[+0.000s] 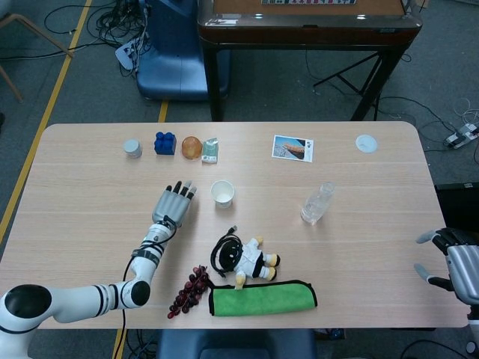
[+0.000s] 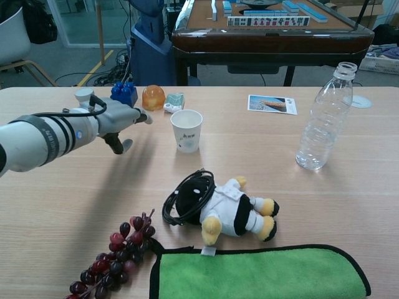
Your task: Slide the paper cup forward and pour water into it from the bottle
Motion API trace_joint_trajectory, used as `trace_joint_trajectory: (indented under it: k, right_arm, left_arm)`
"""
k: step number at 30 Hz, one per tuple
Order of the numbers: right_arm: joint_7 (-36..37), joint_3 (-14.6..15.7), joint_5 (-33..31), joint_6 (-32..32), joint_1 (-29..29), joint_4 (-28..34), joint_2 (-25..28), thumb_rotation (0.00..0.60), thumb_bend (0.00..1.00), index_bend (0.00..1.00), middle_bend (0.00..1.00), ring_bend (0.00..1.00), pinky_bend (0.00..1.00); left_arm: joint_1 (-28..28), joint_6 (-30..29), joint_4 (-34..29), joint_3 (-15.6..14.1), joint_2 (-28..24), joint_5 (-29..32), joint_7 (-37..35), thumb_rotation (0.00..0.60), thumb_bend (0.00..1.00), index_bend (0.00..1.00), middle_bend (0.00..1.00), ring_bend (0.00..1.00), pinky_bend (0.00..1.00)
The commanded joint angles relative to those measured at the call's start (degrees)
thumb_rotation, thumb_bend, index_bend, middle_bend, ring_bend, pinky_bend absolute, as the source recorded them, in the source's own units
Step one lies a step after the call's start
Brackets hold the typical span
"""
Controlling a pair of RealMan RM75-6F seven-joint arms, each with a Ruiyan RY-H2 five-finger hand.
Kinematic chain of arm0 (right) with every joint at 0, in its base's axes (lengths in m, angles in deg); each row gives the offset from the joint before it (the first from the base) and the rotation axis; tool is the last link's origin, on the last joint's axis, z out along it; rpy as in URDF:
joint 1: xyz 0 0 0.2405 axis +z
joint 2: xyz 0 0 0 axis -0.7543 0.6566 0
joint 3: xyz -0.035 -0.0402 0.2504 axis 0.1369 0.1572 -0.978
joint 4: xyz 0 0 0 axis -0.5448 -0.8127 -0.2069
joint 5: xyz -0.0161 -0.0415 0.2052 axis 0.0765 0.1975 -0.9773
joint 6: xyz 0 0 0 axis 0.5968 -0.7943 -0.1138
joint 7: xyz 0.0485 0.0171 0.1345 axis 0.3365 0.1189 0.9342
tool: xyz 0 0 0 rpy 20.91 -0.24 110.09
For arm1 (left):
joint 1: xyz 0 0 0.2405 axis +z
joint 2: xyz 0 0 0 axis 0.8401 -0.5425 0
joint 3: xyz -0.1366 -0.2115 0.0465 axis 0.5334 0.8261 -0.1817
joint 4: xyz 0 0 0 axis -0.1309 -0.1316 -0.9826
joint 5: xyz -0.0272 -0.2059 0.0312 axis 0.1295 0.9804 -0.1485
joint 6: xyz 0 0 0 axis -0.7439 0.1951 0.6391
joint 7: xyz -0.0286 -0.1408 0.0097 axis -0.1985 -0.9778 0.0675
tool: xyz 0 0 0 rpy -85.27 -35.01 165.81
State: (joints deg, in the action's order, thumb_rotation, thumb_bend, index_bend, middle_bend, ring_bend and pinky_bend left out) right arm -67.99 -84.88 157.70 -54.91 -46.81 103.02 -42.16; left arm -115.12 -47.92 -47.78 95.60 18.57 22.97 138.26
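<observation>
so the paper cup is standing upright near the middle of the table, open end up, nothing touching it; the left hand is off to the cup's left with a clear gap between them, fingers stretched out flat and slightly fanned, holding nothing; in the chest view that hand sits low over the wood with the thumb hanging down

the bottle is upright and uncapped, well to the right of the cup, looks like a little water in the bottom; the right hand is way over at the right table edge, fingers apart and loosely curled, empty as far as I can see

a plush toy lies just in front of the cup, with grapes and a green cloth along the near edge
</observation>
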Motion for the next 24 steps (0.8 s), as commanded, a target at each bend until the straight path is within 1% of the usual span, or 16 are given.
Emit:
trace_joint_trajectory:
  k: [1,20,24]
  right_arm:
    - [0.17,-0.01,-0.01,-0.04,-0.03,-0.02,0.09,0.600,0.18,0.43,0.38,0.28,0.44]
    - [0.57,0.03,-0.08,0.09,-0.05,-0.13,0.15,0.600,0.18,0.43,0.38,0.28,0.44]
    - [0.57,0.07,0.01,0.04,-0.08,-0.11,0.17,0.600,0.18,0.43,0.38,0.28,0.44]
  left_arm:
    - [-0.19,0.23,0.07,-0.09,0.17,-0.06,0.04,0.600,0.54,0.00,0.00,0.00,0.16]
    - [-1.87,1.03,-0.86,0.06,1.48,-1.55,-0.76,0.600,0.54,0.00,0.00,0.00,0.16]
    - [-2.14,0.96,-0.71,0.27,2.09,-1.05,-0.82,0.600,0.54,0.00,0.00,0.00,0.16]
